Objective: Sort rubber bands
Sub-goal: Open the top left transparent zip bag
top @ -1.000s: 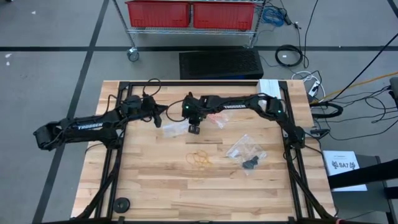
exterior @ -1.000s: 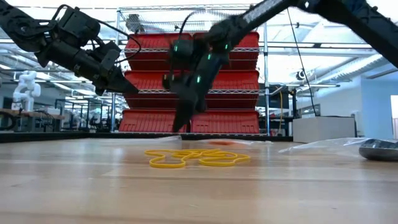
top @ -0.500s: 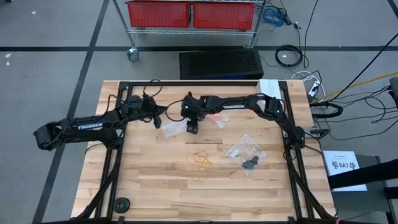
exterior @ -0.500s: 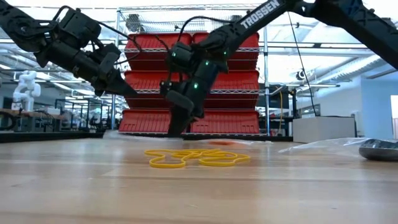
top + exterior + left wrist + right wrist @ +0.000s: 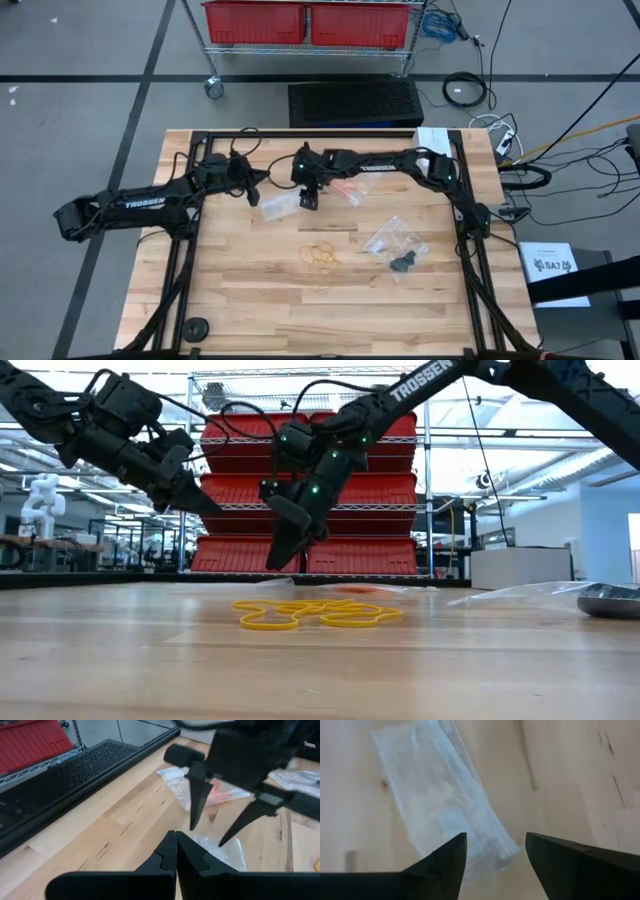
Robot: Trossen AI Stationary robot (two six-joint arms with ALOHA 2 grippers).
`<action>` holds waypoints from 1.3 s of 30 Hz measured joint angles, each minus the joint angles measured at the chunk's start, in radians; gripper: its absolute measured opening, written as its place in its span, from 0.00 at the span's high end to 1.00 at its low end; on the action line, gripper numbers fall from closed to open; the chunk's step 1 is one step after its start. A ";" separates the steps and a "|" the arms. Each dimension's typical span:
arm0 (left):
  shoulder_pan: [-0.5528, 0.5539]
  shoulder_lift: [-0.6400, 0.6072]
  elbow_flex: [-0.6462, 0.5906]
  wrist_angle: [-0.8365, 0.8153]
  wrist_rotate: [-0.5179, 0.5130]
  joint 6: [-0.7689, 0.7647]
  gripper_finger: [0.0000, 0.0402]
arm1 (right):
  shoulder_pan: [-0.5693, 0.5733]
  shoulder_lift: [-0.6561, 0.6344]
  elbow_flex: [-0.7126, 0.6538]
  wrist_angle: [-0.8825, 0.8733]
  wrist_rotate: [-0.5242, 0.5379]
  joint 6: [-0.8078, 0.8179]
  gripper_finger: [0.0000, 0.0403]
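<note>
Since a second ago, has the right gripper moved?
Yes. The right gripper drew back from the tan bands toward the table's far edge, over the empty bag.

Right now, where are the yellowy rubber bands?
In the high view, the yellow-orange rubber bands lie in a little heap near the middle of the table, left of the clear bag holding black bands.

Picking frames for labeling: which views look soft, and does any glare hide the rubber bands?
Left wrist view: the left gripper and the right gripper beyond it look soft. Right wrist view: the clear bag is hazy. Low view: the rubber bands are sharp, without glare.
</note>
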 joint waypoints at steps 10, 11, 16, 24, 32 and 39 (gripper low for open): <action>0.000 0.000 0.000 -0.029 0.000 -0.002 1.00 | -0.021 0.038 0.000 0.012 0.004 -0.049 0.51; 0.000 0.000 0.000 -0.028 0.000 -0.002 1.00 | -0.020 0.038 0.000 0.009 0.004 -0.051 0.51; 0.000 0.000 0.000 -0.029 0.000 -0.001 1.00 | -0.020 0.038 0.000 0.005 -0.029 -0.051 0.51; 0.000 0.000 0.000 -0.029 0.000 -0.001 1.00 | 0.001 0.075 0.003 0.013 -0.072 -0.043 0.73; 0.000 0.000 -0.001 -0.019 0.000 -0.001 1.00 | 0.004 0.040 -0.002 -0.003 -0.032 -0.042 0.97; 0.000 0.000 -0.001 0.108 -0.029 -0.001 1.00 | 0.003 -0.057 -0.002 -0.051 -0.022 -0.045 0.96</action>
